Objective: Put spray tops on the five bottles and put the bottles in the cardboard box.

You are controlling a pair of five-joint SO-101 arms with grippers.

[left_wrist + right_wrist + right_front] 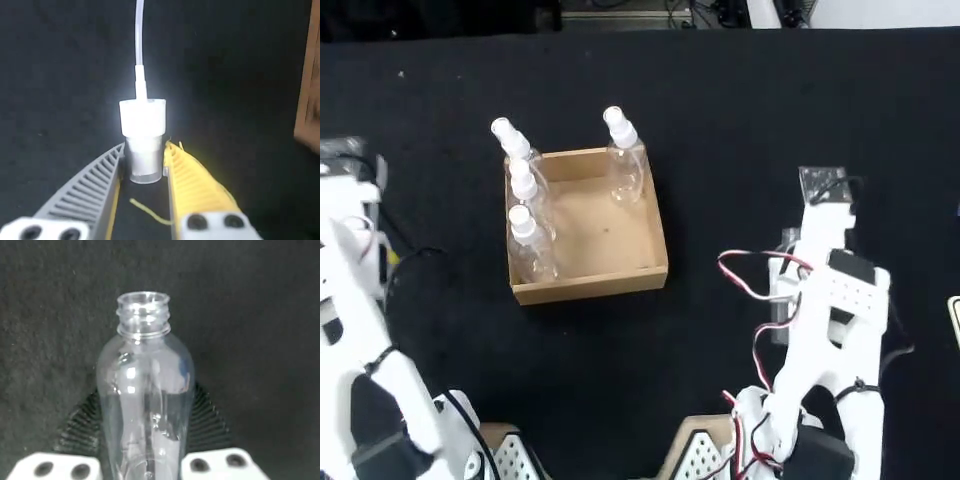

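The cardboard box [620, 276] sits at the table's middle. Three clear bottles with white spray tops [532, 245] stand along its left wall, and one more [625, 165] stands at its far right corner. My left gripper [145, 150] is shut on a white spray top [143, 120], whose thin dip tube [139, 35] points away from the wrist. My right gripper [147, 395] is shut on an uncapped clear bottle [145, 365], open neck pointing away. In the high view that gripper [823, 190] is right of the box.
A black cloth [740, 110] covers the table. The box's edge [307, 95] shows beside the held spray top. The left arm [355, 330] stands at the left edge. Red and white wires [750, 275] loop off the right arm.
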